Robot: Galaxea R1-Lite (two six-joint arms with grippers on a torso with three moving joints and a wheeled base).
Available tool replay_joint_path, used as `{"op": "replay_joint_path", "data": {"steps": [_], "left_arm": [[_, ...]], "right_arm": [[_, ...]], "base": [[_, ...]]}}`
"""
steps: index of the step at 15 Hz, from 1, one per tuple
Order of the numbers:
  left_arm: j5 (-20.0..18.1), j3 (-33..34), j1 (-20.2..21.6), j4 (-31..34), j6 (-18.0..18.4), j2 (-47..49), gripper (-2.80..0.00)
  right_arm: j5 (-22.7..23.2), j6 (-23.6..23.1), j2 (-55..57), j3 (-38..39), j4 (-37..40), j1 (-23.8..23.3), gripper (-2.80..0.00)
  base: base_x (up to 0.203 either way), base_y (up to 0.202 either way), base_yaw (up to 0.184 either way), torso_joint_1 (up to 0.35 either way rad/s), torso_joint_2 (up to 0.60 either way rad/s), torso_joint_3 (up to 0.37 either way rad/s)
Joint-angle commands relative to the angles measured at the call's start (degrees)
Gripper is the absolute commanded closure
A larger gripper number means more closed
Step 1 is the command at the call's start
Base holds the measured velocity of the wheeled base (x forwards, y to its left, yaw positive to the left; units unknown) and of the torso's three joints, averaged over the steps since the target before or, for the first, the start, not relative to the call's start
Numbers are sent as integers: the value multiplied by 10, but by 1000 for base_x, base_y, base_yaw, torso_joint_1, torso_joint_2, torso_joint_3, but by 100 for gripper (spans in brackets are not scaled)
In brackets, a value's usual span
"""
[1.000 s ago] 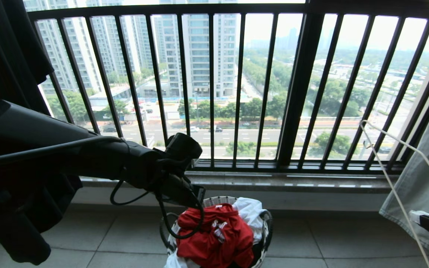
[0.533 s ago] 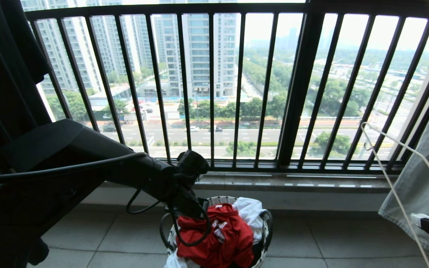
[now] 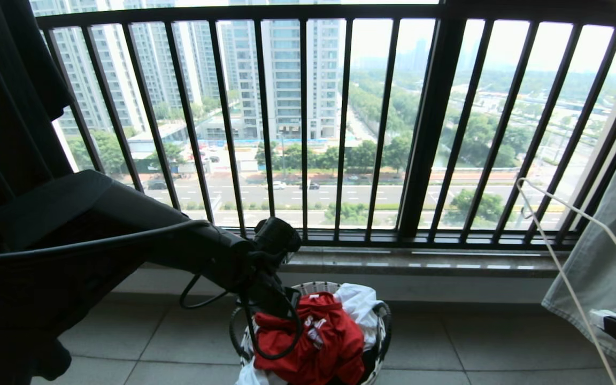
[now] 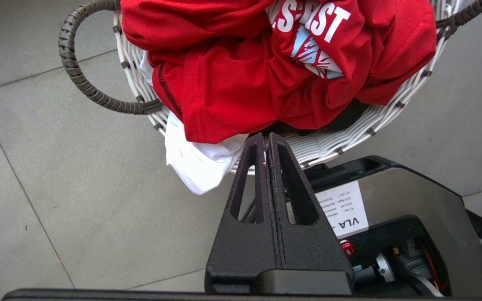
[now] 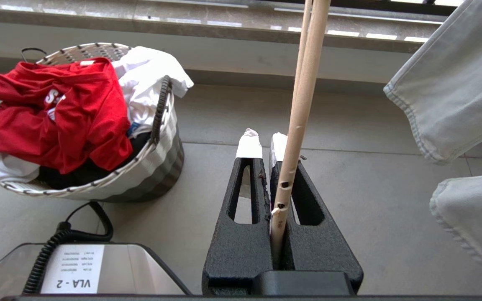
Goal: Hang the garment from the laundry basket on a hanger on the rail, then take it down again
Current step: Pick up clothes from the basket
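The red T-shirt point(image 3: 316, 334) lies crumpled on top of the round laundry basket point(image 3: 380, 315) on the tiled floor point(image 3: 153, 342), below the black balcony railing point(image 3: 302, 123); a white garment point(image 3: 359, 302) is bunched beside and under it. The left tool point(image 4: 267, 140) is clenched with its fingertips pressed flat together and nothing between them, poised just at the near rim of the basket, next to the shirt's hem. The right tool point(image 5: 262, 146), low at the right edge of the head view, is clamped on the cream-white wire hanger point(image 3: 570, 214), whose stem runs up between its fingers.

Risks, as judged from this pose: with the fingers pressed together, the left tool cannot take cloth, and a descent would only push the shirt deeper or nudge the basket. Once spread, it may pinch the white garment along with the red one, since the two overlap at the rim. The dangling cable of the left arm point(image 3: 126, 240) loops close to the basket handle and could snag. The thin hanger may also twist in the right tool's narrow hold.

Hidden or unclear: the overhead rail is in no view; the hanger's hook is cut off; the shirt's collar and sleeves are lost in the folds; the left tool's tips are masked by the arm in the head view.
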Motion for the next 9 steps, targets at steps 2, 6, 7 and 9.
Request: {"op": "replay_joint_path", "data": {"steps": [2, 6, 7, 9], "left_arm": [[1, 0, 0, 2, 0, -12, 0], [1, 1, 0, 5, 1, -26, 0], [1, 1, 0, 5, 3, -32, 0], [1, 2, 0, 6, 5, -43, 0]], "right_arm": [[-2, 1, -1, 0, 1, 0, 0], [-1, 1, -1, 4, 1, 0, 0], [-2, 1, -1, 4, 1, 0, 0], [-2, 1, -1, 4, 1, 0, 0]], "base": [[0, 0, 0, 1, 3, -13], [0, 0, 0, 3, 3, -150], [0, 0, 0, 5, 6, -185], [0, 0, 0, 0, -1, -201]]}}
